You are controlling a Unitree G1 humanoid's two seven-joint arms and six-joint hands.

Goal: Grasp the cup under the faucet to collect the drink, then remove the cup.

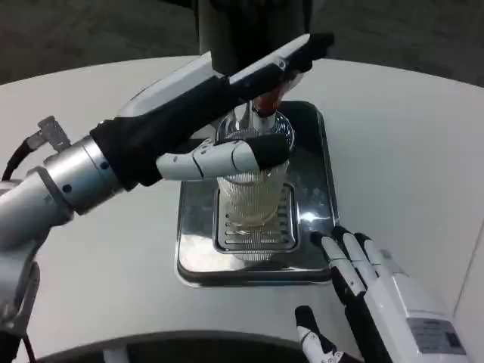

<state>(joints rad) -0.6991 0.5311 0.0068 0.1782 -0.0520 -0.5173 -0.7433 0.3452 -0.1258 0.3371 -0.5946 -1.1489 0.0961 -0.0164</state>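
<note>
The table (91, 265) carries the steel drip tray (314, 249) under the left hand (219, 113), which is open above the ribbed glass cup (253, 197) standing on the tray's grate beneath the faucet (266, 102). The right hand (370, 283) waits beside the tray, fingers apart. A loose grip or tilted lift-out could spill the drink.

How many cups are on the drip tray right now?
1: a clear ribbed cup stands on the drip tray grate under the faucet, gripped by neither hand. None seems hidden.
</note>
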